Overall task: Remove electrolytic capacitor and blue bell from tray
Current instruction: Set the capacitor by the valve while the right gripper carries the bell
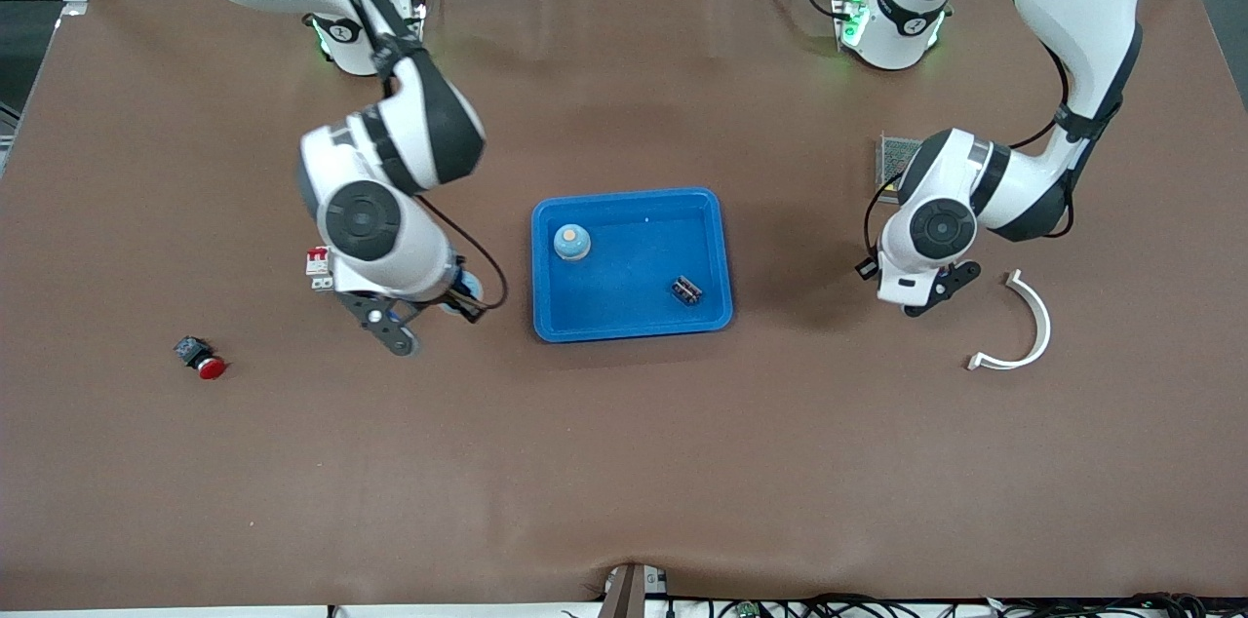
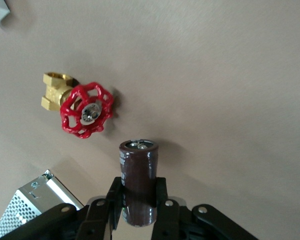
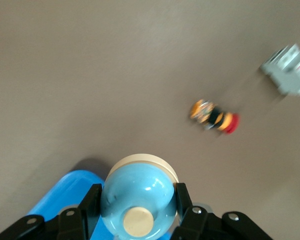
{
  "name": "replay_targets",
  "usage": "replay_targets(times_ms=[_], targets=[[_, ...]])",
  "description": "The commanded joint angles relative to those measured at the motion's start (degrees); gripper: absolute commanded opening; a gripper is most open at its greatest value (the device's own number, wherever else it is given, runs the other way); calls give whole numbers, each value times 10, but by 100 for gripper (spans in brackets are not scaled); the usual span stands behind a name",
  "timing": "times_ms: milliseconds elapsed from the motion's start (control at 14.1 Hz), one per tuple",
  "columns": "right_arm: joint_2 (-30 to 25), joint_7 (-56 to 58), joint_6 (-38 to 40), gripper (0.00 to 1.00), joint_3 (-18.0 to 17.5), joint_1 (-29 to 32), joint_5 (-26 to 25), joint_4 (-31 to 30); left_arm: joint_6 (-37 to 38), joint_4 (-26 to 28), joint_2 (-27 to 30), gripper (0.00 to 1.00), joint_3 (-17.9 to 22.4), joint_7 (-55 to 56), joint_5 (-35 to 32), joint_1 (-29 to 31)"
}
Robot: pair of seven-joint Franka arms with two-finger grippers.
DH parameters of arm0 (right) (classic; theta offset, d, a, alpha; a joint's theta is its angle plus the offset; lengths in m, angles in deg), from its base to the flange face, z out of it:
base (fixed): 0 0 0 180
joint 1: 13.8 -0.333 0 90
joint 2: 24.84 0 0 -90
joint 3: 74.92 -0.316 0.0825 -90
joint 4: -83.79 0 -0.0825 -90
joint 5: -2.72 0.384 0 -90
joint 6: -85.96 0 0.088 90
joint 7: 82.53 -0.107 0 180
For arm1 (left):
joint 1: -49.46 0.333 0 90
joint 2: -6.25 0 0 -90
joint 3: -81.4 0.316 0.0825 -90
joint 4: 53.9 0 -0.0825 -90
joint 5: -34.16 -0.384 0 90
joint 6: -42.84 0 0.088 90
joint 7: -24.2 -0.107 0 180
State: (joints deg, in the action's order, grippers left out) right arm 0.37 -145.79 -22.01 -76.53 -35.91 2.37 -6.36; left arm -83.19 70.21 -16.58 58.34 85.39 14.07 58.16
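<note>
high front overview, two close wrist views

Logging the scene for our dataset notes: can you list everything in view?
Tray: 1, blue, mid-table.
Bell: 2, light blue, one in tray, one held.
Small part: 1, dark, in tray.
Capacitor: 1, brown, held.
Valve: 1, brass, red wheel, table under left gripper.
Power supply: 1, metal, left arm's end.
Curved piece: 1, white, left arm's end.
Push button: 1, red, right arm's end.
Breaker: 1, white-red, beside right gripper.
Left gripper: shut on capacitor.
Right gripper: shut on bell, beside tray.
</note>
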Motion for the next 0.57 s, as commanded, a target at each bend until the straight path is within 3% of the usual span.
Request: replay_targets(times_ms=[0, 212, 354, 495], targets=[[-117, 87, -64, 0, -9, 43, -1, -163, -32, 60, 37, 0, -5, -1, -17, 7], [-164, 163, -102, 0, -8, 80, -2, -246, -51, 103, 62, 0, -5, -1, -17, 7], [-164, 197, -118, 0, -8, 107, -3, -261, -56, 111, 65, 0, -4, -1, -18, 9], [-158, 201, -185, 0, -8, 117, -3, -287, -58, 112, 63, 0, -4, -1, -28, 15]])
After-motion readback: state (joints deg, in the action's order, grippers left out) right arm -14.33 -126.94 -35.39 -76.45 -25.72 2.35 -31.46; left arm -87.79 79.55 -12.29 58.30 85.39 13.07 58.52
